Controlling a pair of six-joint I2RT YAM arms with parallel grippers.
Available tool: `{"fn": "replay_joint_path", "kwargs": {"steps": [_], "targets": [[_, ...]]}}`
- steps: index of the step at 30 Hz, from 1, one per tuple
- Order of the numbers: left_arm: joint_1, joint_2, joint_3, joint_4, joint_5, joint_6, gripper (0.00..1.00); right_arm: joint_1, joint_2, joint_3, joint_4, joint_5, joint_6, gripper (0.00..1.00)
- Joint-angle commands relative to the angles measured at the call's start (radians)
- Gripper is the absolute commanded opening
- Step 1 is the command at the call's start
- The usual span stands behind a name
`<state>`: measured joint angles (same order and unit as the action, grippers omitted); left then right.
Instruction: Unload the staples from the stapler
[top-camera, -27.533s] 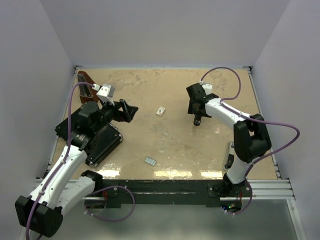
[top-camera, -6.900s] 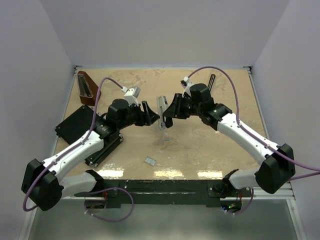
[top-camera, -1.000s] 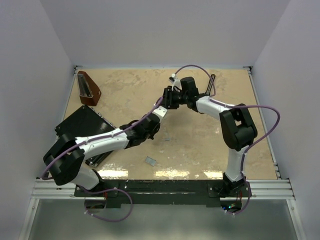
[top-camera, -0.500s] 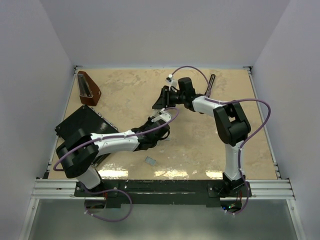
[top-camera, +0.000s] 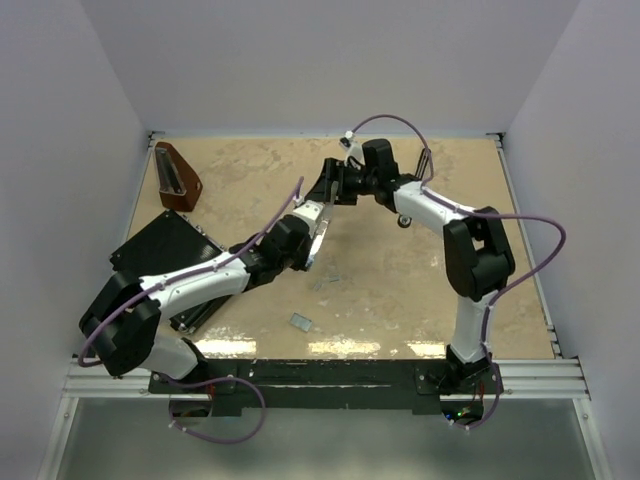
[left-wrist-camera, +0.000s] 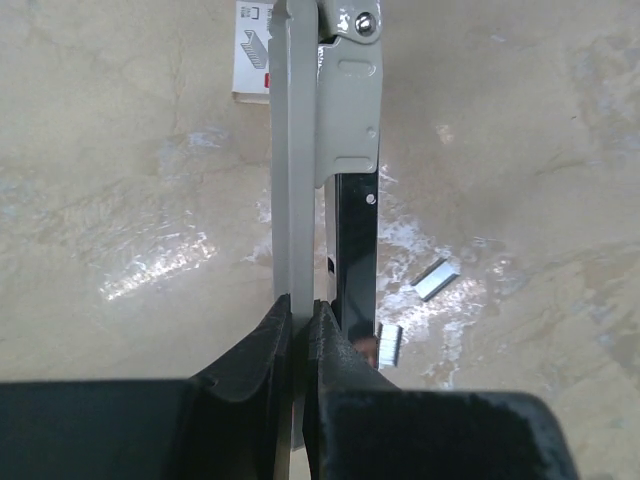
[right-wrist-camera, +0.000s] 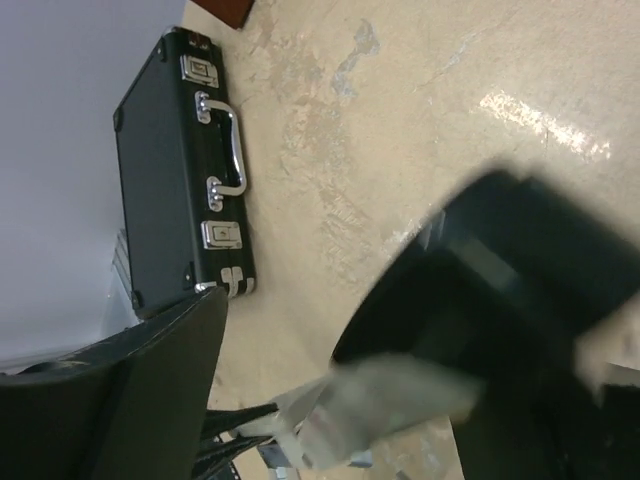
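Note:
My left gripper (left-wrist-camera: 300, 310) is shut on the stapler's (left-wrist-camera: 294, 180) grey metal bar, which has a black bar (left-wrist-camera: 355, 250) alongside it. From above, the left gripper (top-camera: 298, 238) holds the stapler (top-camera: 319, 226) over mid-table. My right gripper (top-camera: 333, 187) is at the stapler's far end, jaws spread; in its wrist view the right gripper (right-wrist-camera: 330, 400) has blurred black and grey parts between them. A slim black bar (top-camera: 424, 163) lies at the back right. Loose staples (left-wrist-camera: 436, 279) lie on the table below, more staples (top-camera: 300, 321) nearer the front.
A black case (top-camera: 160, 255) lies at the left; the right wrist view shows the black case (right-wrist-camera: 165, 170) with its handle and latches. A brown wedge (top-camera: 178, 178) stands at the back left. A small white staple box (left-wrist-camera: 252, 50) lies beyond the stapler.
The right gripper's jaws have spread wider and it has shifted well to the left. The left gripper has moved down and to the right.

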<state>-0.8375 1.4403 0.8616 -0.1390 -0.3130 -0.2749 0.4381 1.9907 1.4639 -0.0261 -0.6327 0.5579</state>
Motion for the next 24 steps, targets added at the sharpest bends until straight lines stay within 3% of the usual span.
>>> {"fn": "replay_joint_path", "kwargs": {"steps": [1,4,10,18,24], "targets": [[0.06,-0.086,0.028,0.122,0.27,-0.141,0.0,0.001,-0.18,-0.056,-0.025,0.045,0.007,0.88],[0.077,-0.109,0.011,0.188,0.346,-0.182,0.0,0.002,-0.252,-0.053,-0.09,0.08,0.002,0.95],[0.132,-0.149,-0.027,0.258,0.509,-0.283,0.0,0.002,-0.357,-0.028,-0.261,0.172,-0.03,0.98],[0.247,-0.208,-0.121,0.41,0.721,-0.447,0.0,0.004,-0.506,-0.138,-0.27,0.189,-0.035,0.98],[0.268,-0.253,-0.156,0.484,0.739,-0.51,0.0,0.02,-0.633,-0.281,-0.122,0.186,0.029,0.95]]}}
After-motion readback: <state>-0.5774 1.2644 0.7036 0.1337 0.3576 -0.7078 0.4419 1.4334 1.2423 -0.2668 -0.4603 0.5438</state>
